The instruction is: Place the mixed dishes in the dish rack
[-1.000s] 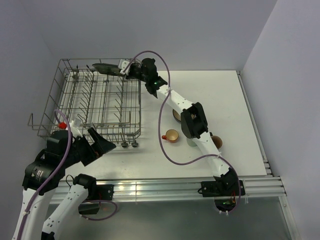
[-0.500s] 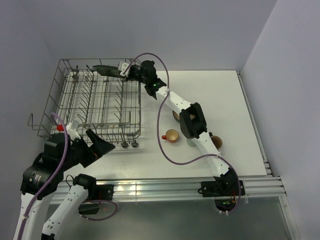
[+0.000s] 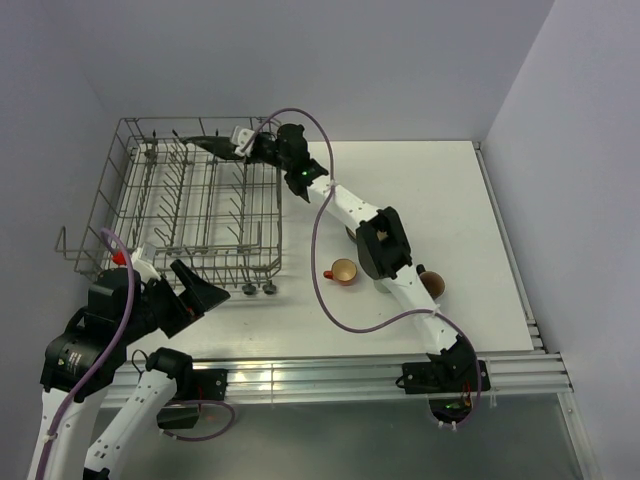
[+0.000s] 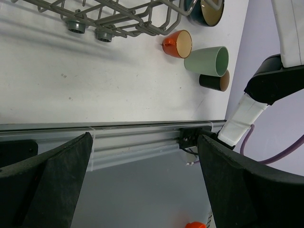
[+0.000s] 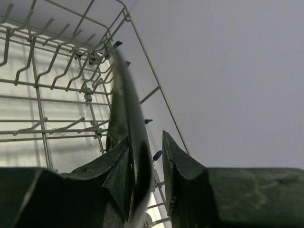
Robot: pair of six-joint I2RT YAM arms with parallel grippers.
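Observation:
The dark square plate (image 3: 208, 143) stands on edge among the tines at the back of the dish rack (image 3: 200, 215). My right gripper (image 3: 243, 150) straddles its near edge. In the right wrist view the plate (image 5: 128, 118) lies against one finger, with a gap to the other finger, so the gripper (image 5: 146, 137) is slightly open. My left gripper (image 3: 200, 290) is open and empty at the rack's front right corner; it also shows in the left wrist view (image 4: 145, 137). The orange-red cup (image 4: 178, 44), green mug (image 4: 207, 61), brown cup (image 4: 214, 80) and blue bowl (image 4: 205, 10) lie on the table right of the rack.
The right arm stretches over the bowl (image 3: 352, 232) and mug, partly hiding them. The orange-red cup (image 3: 342, 271) and brown cup (image 3: 433, 284) show beside it. The rack's wheels (image 4: 76, 24) are near the left gripper. An aluminium rail (image 3: 330, 372) runs along the table's front edge.
My right gripper has moved left and lower with the plate, which turned from tilted to edge-on at the rack's back. The left arm held still.

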